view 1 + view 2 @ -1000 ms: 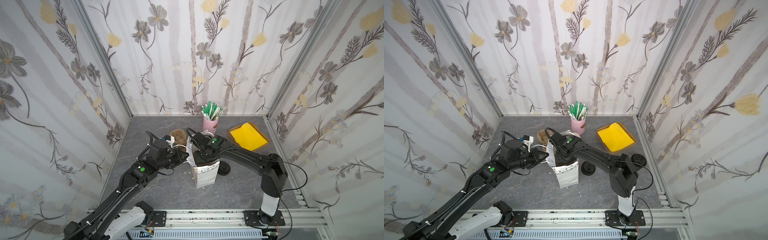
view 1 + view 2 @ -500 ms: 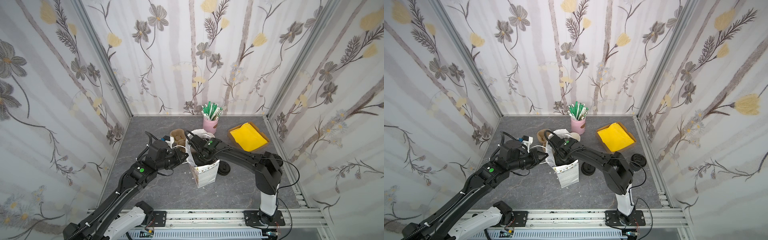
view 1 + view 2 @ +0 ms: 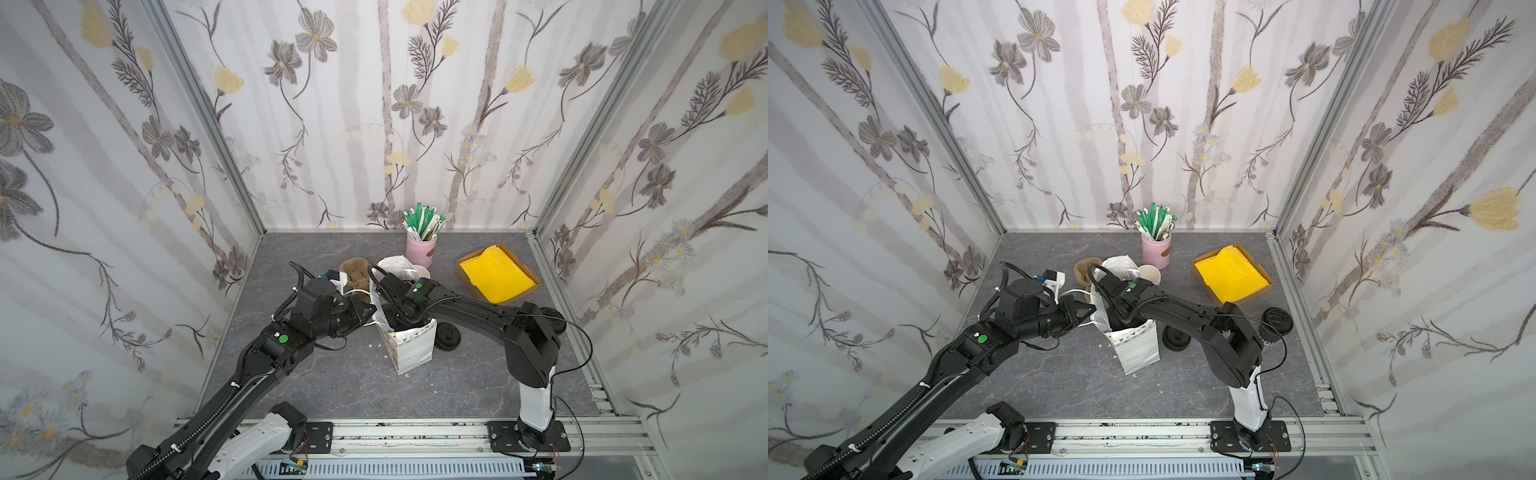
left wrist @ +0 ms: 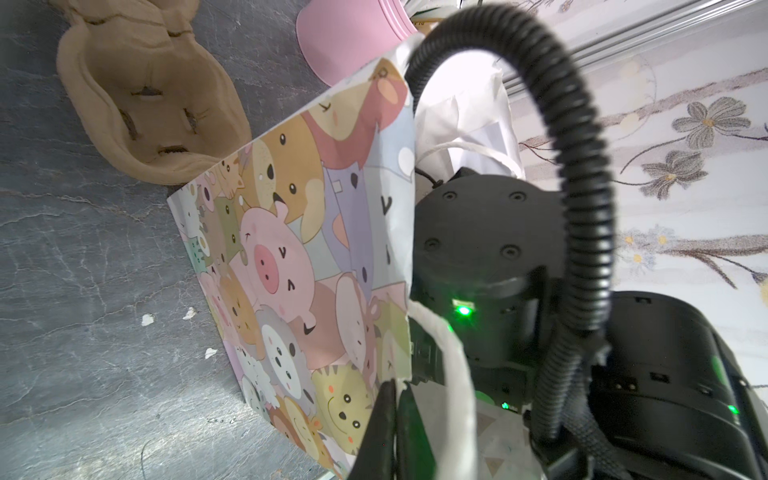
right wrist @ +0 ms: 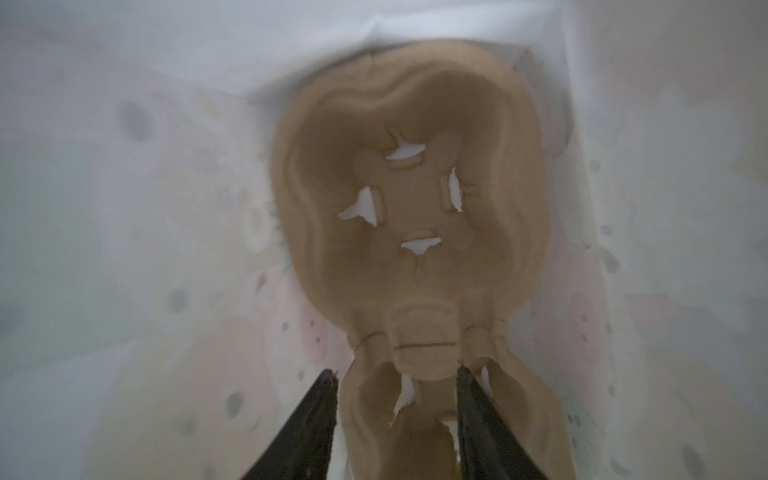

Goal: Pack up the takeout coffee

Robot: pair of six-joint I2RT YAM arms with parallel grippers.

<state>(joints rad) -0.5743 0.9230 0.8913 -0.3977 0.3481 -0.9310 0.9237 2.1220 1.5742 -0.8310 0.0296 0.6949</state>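
Inside the paper bag [image 3: 415, 353] the right hand [image 5: 397, 372] is spread, the left hand [image 4: 395, 388] pinches its handle [image 4: 457, 361] — the cup carrier [image 3: 1276, 318], likely light and squashy, wants a gentle side hold.

A: Walls?
B: Three wall panels [image 3: 365, 83], white paper printed with grey and yellow flowers on grey stems and stripes. Aluminium posts [image 3: 203, 116] at the two back corners.
A: Floor?
B: Dark grey stone-look floor [image 3: 332, 386], pale veins, evenly lit. Aluminium rail [image 3: 415, 434] along the near edge.
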